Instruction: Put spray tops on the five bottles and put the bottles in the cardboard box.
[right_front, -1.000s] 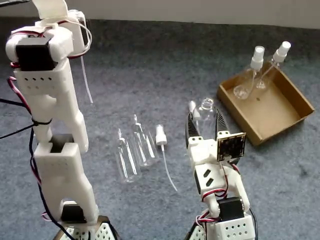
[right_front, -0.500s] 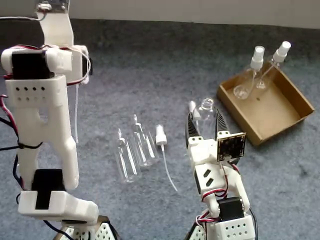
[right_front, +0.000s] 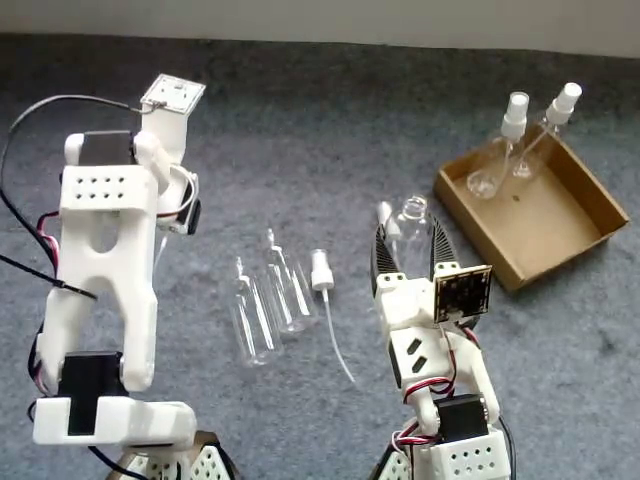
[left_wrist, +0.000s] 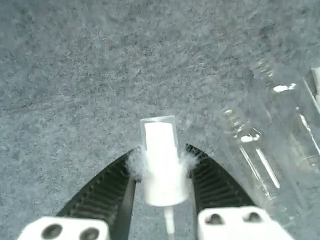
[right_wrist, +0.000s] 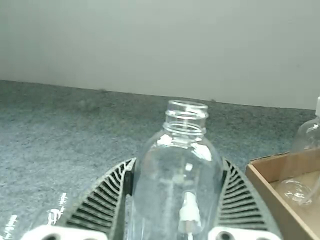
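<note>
Stood side by side as two white arms. Held the left arm (right_front: 105, 270) tall, elbow high and wrist tipped down toward the table, left gripper (left_wrist: 162, 152) pinched on a spray top (left_wrist: 160, 175). Held the right arm (right_front: 440, 350) low and stretched forward, right gripper (right_front: 409, 235) clasped around a bottle (right_wrist: 177, 175).

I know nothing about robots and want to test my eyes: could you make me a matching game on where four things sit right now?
Things:
1. clear-capped spray top
2. open bottle
3. two topped bottles
4. loose spray top

Places:
A. on the carpet, beside two bare lying bottles
B. in the cardboard box
C. gripped in the left jaws
D. gripped upright in the right jaws

Pairs: 1-C, 2-D, 3-B, 4-A.
</note>
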